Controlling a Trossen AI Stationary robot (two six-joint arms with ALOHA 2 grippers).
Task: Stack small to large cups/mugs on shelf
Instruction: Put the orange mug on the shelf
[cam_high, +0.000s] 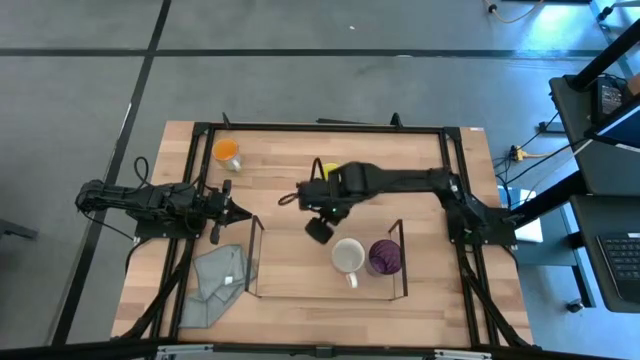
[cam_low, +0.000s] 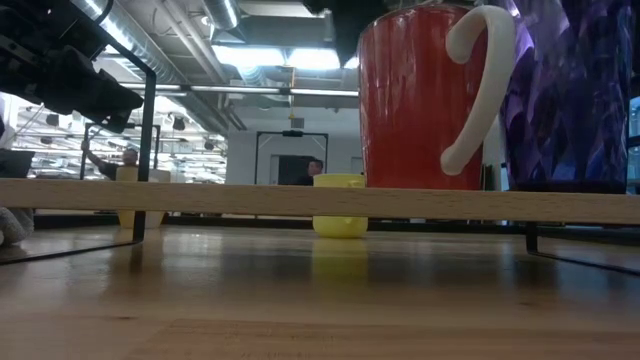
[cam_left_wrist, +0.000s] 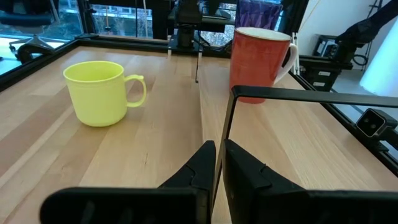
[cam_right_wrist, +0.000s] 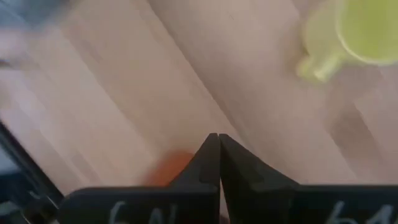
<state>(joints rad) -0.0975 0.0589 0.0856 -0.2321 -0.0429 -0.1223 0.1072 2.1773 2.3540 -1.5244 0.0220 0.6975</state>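
Note:
The wooden shelf (cam_high: 326, 296) stands at the table's near middle. In it stand the mug that is white inside and red outside (cam_high: 348, 255) (cam_left_wrist: 261, 62) and the purple tumbler (cam_high: 385, 257), side by side at its right end. The yellow mug (cam_high: 327, 170) (cam_left_wrist: 99, 93) stands on the table beyond the shelf, partly under my right arm. The orange cup (cam_high: 228, 152) stands at the far left. My left gripper (cam_high: 238, 212) (cam_left_wrist: 216, 165) is shut on the shelf's left wall. My right gripper (cam_high: 318, 230) (cam_right_wrist: 217, 146) is shut and empty, pointing down between the yellow mug and the shelf. My left gripper pinches the far edge of the shelf's left end wall (cam_left_wrist: 222, 140) between its two fingers. The fingers come level from the table's left. The thin dark edge runs up between them. The shelf stands on the table.
A crumpled grey cloth (cam_high: 220, 280) lies at the near left, beside the shelf's left wall. A dark frame (cam_high: 320, 127) runs round the table's edges. People show far off in the room behind the table in the low view.

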